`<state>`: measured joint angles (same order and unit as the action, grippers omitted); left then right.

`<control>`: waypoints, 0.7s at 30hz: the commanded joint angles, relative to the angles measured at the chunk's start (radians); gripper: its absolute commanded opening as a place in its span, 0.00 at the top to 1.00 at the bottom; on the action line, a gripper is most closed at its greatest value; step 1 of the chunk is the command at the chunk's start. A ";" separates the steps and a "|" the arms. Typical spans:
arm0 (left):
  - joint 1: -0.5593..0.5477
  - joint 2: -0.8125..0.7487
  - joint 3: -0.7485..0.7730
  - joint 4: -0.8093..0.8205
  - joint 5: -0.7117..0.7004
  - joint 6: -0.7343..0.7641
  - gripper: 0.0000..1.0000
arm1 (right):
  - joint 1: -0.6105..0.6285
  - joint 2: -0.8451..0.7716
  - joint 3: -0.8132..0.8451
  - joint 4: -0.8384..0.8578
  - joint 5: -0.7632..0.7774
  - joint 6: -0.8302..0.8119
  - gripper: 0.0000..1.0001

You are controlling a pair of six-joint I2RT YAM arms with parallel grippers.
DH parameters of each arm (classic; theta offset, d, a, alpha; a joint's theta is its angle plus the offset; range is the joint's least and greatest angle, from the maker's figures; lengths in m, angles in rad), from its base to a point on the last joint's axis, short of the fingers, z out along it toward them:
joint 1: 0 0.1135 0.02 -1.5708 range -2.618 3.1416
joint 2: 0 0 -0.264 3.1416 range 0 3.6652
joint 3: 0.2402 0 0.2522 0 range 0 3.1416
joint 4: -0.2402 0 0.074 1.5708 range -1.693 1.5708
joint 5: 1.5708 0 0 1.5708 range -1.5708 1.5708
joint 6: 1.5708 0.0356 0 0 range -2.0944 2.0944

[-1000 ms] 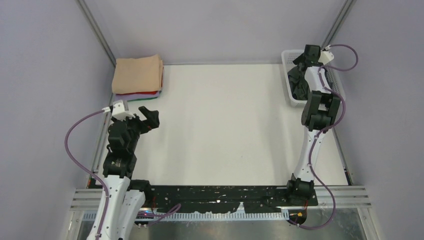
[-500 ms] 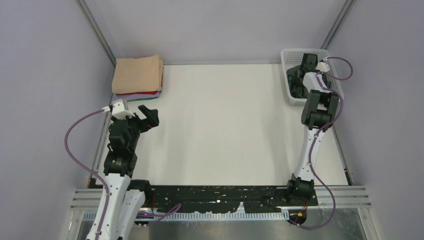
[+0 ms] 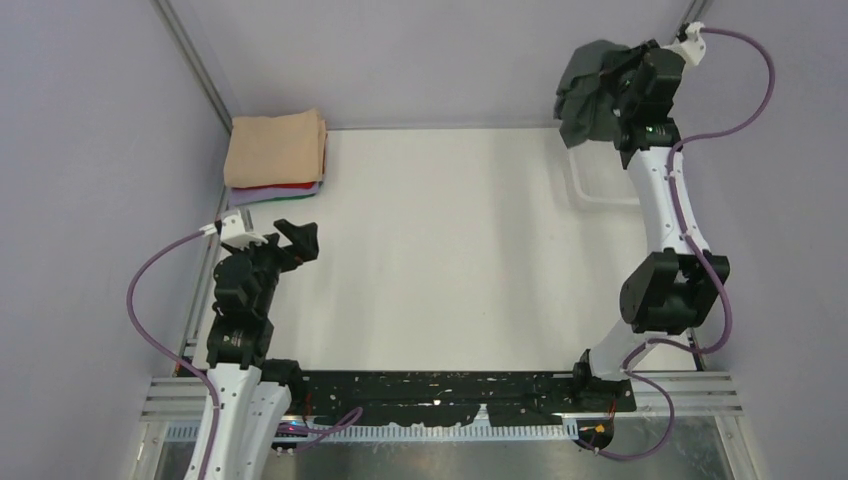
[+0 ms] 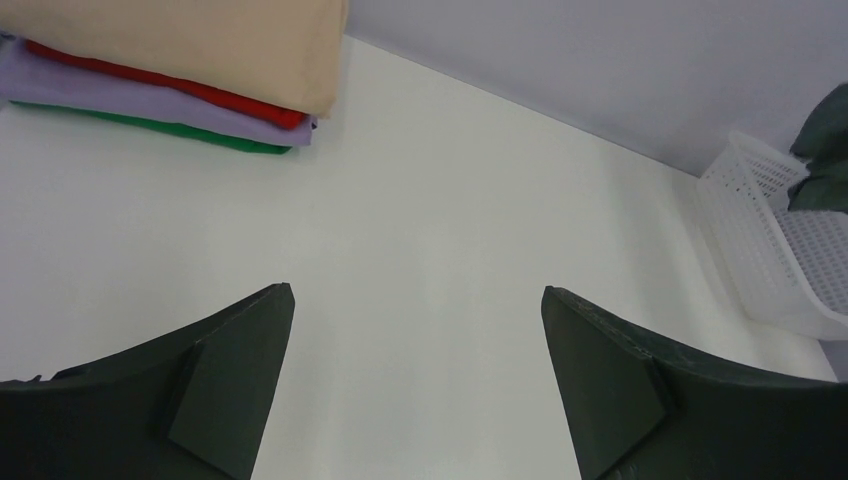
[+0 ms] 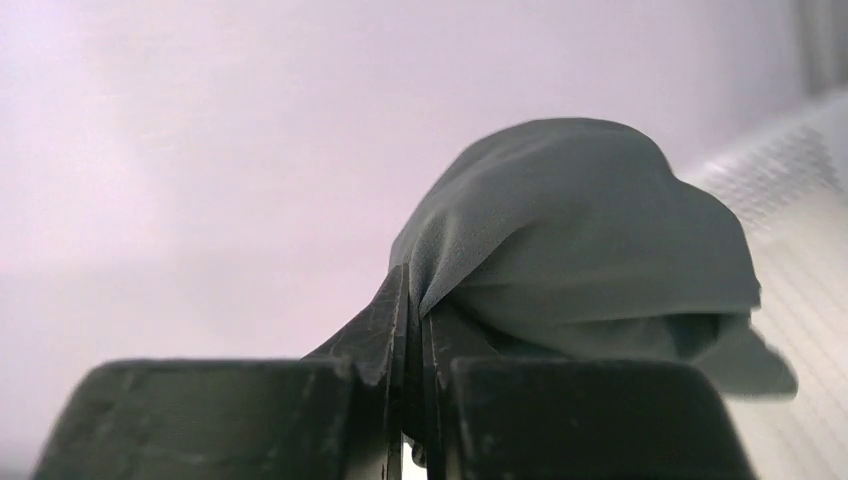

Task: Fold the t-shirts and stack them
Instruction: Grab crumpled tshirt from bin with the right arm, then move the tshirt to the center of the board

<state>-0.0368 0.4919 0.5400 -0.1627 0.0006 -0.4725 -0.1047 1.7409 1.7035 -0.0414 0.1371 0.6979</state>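
The dark charcoal-grey t-shirt (image 3: pixel 588 92) hangs bunched in the air at the far right, above the white mesh basket (image 3: pixel 582 188). My right gripper (image 3: pixel 628 88) is raised high and shut on a fold of it; the cloth (image 5: pixel 580 240) bulges out past the pinched jaws of this gripper (image 5: pixel 415 275). A folded stack of t-shirts (image 3: pixel 275 148) lies in the far left corner, peach-tan (image 4: pixel 200 35) on top, then red (image 4: pixel 215 93) and pale lavender (image 4: pixel 120 95). My left gripper (image 3: pixel 292 236) hovers open and empty near the left edge, short of the stack; in its wrist view (image 4: pixel 415 290) only bare table lies between its fingers.
A green layer (image 4: pixel 200 135) lies at the bottom of the stack. The basket's rim (image 4: pixel 770 230) shows at the far right in the left wrist view, with the dark shirt's edge (image 4: pixel 825 140) above it. Pale walls and metal posts close in the table's back and sides.
The right gripper closed on the dark shirt inside the basket, and the arm rose high, lifting the shirt out. The left arm barely shifted and stayed open.
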 commanded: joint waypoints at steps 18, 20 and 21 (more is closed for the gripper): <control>0.007 -0.119 -0.030 -0.141 0.025 -0.155 0.01 | 0.570 -0.171 -0.143 -0.023 -0.755 -0.286 0.93; 0.006 -0.112 -0.033 -0.151 0.035 -0.164 0.01 | 0.572 -0.174 -0.280 -0.008 -0.688 -0.288 0.88; 0.007 -0.106 -0.034 -0.152 0.044 -0.167 0.01 | 0.571 -0.172 -0.366 -0.010 -0.616 -0.300 0.84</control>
<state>-0.0368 0.3805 0.5144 -0.2943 0.0284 -0.6083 0.4824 1.5620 1.5475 -0.0391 -0.5888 0.4431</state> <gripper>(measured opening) 0.989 0.113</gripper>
